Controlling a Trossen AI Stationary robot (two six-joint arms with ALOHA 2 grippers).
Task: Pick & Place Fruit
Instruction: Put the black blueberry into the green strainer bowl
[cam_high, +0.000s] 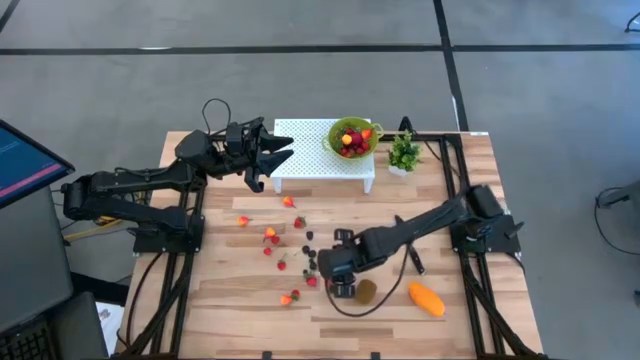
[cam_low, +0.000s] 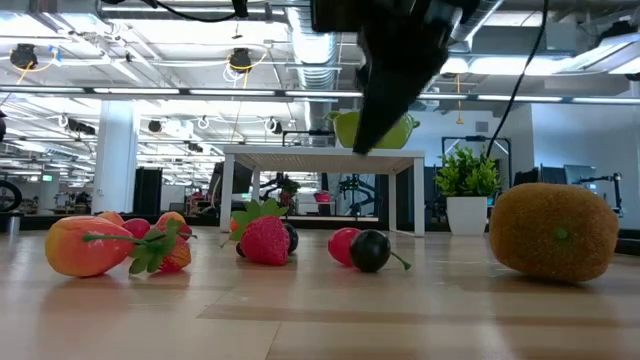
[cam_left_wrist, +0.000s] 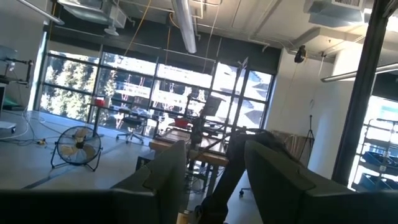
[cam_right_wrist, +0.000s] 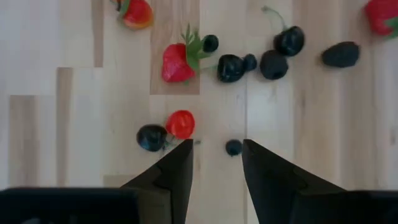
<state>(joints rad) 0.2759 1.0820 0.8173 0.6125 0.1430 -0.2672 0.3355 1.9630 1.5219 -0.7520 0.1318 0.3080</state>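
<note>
Fruit (cam_high: 285, 248) scattered mid-table, 9 o'clock of kiwi (cam_high: 366, 291) | right end effector (cam_right_wrist: 216, 155) empty, fingers apart above berries | left end effector (cam_high: 262, 160) parted, parked near stand | centre over one berry, descend straight.

Kiwi (cam_high: 366, 291) between scattered berries (cam_high: 285, 240) and mango (cam_high: 427, 299)

An open industrial lab or workshop is showing itself: exposed ceiling ducts (cam_low: 318, 40), strip lights, tall windows (cam_left_wrist: 124, 87), a floor fan (cam_left_wrist: 78, 147), and workbenches standing beyond the worktop (cam_high: 250, 320).
</note>
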